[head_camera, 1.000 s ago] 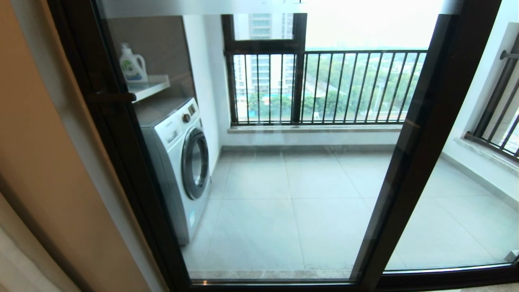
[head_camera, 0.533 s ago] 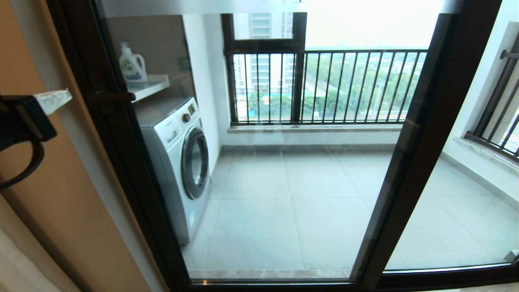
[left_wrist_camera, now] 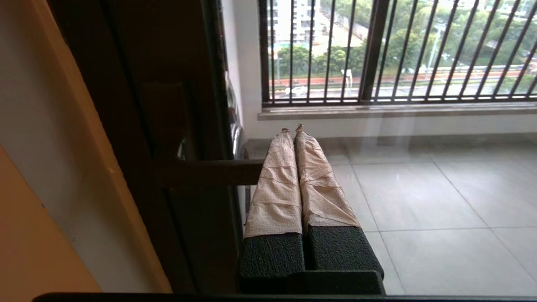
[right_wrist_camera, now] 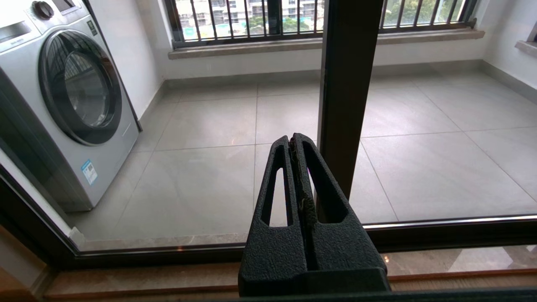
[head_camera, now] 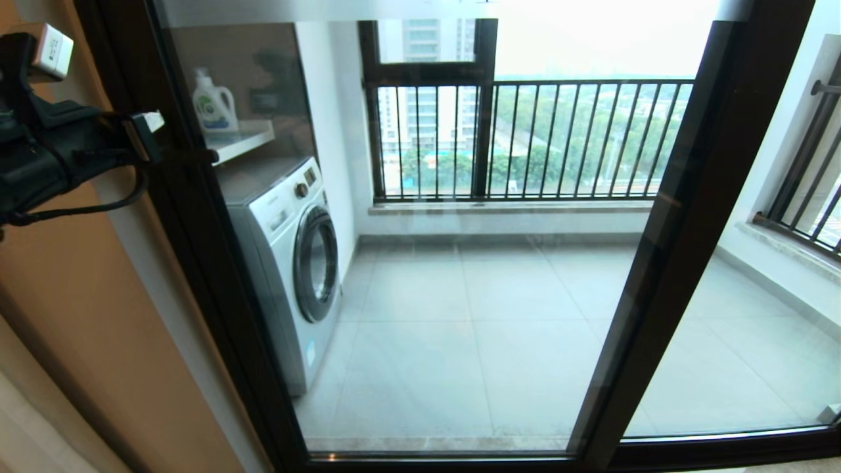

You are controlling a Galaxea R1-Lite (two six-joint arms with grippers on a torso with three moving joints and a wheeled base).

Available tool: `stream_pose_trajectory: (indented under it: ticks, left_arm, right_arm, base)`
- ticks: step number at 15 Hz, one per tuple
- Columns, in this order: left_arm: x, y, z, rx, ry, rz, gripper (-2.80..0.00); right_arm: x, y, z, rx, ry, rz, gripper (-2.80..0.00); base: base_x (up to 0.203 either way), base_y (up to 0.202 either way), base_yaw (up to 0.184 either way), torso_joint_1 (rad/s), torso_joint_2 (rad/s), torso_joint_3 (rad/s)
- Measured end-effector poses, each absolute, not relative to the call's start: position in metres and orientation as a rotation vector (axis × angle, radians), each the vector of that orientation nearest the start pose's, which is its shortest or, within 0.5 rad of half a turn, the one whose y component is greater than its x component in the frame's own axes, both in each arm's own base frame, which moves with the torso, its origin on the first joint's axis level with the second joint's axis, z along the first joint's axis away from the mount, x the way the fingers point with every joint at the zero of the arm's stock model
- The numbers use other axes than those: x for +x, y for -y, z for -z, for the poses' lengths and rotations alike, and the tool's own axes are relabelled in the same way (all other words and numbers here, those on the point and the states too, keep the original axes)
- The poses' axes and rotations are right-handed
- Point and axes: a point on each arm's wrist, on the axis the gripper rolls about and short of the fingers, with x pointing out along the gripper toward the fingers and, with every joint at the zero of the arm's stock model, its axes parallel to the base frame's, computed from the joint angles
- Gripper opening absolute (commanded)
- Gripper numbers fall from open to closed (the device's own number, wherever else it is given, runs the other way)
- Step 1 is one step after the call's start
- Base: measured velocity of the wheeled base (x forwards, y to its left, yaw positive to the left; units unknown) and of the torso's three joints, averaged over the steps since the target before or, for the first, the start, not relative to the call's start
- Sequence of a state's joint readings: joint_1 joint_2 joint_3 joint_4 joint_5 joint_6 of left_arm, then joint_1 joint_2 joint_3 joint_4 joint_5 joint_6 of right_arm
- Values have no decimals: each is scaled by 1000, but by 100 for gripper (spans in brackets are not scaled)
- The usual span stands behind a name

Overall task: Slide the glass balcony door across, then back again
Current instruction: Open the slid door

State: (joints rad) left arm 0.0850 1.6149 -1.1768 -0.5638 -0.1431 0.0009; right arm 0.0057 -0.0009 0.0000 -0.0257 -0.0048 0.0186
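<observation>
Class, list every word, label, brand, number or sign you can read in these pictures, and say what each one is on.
No text reads clearly enough to quote.
Detergent bottle: green round label, lettering too blurred.
Washing machine: blue-and-white sticker on its front, print too small.
Washing machine control panel: markings too small.
Left gripper: a white tag above it, unreadable.
</observation>
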Motion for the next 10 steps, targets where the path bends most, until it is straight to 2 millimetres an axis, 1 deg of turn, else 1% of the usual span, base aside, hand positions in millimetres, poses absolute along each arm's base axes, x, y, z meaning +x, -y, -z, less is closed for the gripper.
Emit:
stream_pose_trajectory:
  ticks: [3, 10]
  left_arm:
    - [323, -27, -302, 16, 115, 51, -280]
    - [353, -31, -295, 15, 105, 49, -280]
  right_arm:
    - [-23, 0, -78, 19, 27, -1, -280]
    - [-23, 0, -78, 19, 26, -1, -280]
  base:
    - [0, 0, 0, 0, 0, 0]
    - [0, 0, 0, 0, 0, 0]
